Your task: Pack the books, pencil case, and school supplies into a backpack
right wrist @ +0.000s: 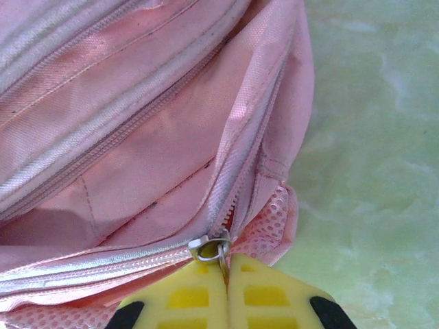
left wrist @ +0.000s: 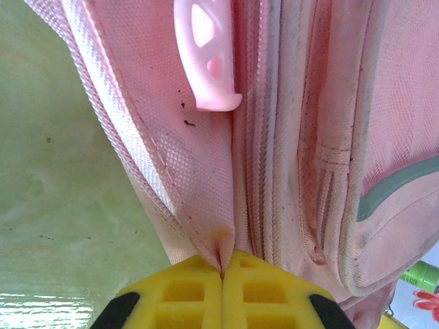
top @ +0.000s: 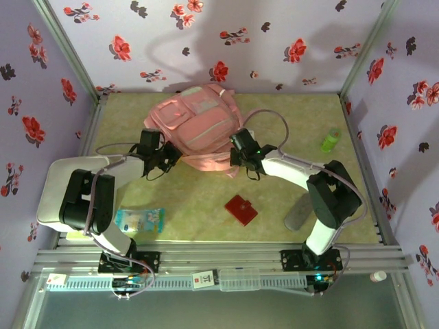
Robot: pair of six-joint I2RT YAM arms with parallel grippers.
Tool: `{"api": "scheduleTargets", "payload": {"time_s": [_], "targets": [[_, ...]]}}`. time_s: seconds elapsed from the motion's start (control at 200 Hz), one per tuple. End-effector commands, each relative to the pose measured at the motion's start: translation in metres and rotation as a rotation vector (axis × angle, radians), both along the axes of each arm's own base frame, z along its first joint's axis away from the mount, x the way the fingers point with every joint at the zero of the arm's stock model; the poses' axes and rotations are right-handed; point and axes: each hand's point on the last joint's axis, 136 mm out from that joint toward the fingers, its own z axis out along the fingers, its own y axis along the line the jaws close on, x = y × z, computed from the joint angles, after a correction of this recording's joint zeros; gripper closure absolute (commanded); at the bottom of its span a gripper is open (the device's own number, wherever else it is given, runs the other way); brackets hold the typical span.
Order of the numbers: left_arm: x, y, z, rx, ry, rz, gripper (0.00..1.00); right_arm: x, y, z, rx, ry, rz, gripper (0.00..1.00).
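A pale pink backpack point(top: 199, 127) lies at the far middle of the green-mottled table point(top: 199, 199), its front pockets facing up, as two robot arms grip it from either side. The left gripper point(left wrist: 221, 269), at the bag's near-left edge, is clenched on a pinch of pink fabric where a seam comes to a point, just below a pink plastic zip tab point(left wrist: 208, 55). The right gripper point(right wrist: 226, 264), at the near-right edge, is clamped shut against the metal zip slider point(right wrist: 209, 248) of a partly open pocket. A light blue plastic packet lies at the near left beside the left arm; a grey pouch point(top: 299, 214) rests near right, a flat red square piece point(top: 241, 210) near centre, and a green bottle point(top: 331, 140) far right, all apart from the bag.
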Motion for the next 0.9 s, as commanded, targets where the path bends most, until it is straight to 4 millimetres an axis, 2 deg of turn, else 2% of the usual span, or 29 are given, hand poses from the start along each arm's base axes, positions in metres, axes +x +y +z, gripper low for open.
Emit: {"api": "scheduleTargets", "payload": {"time_s": [0.0,0.14,0.23,0.29,0.375,0.47,0.545,0.63,0.73,0.895], "targets": [[0.013,0.021,0.012,0.087,-0.054,0.039,1.0,-0.001,-0.014,0.003,-0.011,-0.003,-0.011,1.0],[0.019,0.03,0.01,0.137,-0.046,0.017,1.0,-0.014,0.028,0.004,0.064,-0.009,0.135,1.0],[0.023,0.047,0.003,0.248,-0.007,0.012,1.0,-0.026,0.063,0.003,0.105,0.0,0.238,1.0],[0.025,0.059,0.001,0.332,0.007,0.012,0.97,-0.035,0.088,0.0,0.14,0.011,0.301,1.0],[0.028,0.073,0.004,0.405,0.006,0.026,0.87,-0.04,0.116,0.005,0.218,0.015,0.351,1.0],[0.03,0.088,0.011,0.45,0.005,0.056,0.68,-0.036,0.141,0.017,0.312,-0.01,0.381,1.0],[0.027,0.099,0.019,0.469,-0.003,0.088,0.54,-0.032,0.157,0.025,0.362,-0.017,0.402,1.0],[0.021,0.107,0.028,0.474,-0.011,0.119,0.46,-0.029,0.168,0.026,0.368,-0.016,0.424,1.0],[0.01,0.102,0.03,0.411,-0.004,0.136,0.4,-0.026,0.177,0.023,0.367,-0.008,0.443,1.0],[-0.002,0.064,0.024,0.156,0.002,0.113,0.37,-0.024,0.186,0.019,0.382,0.01,0.458,1.0]]}}
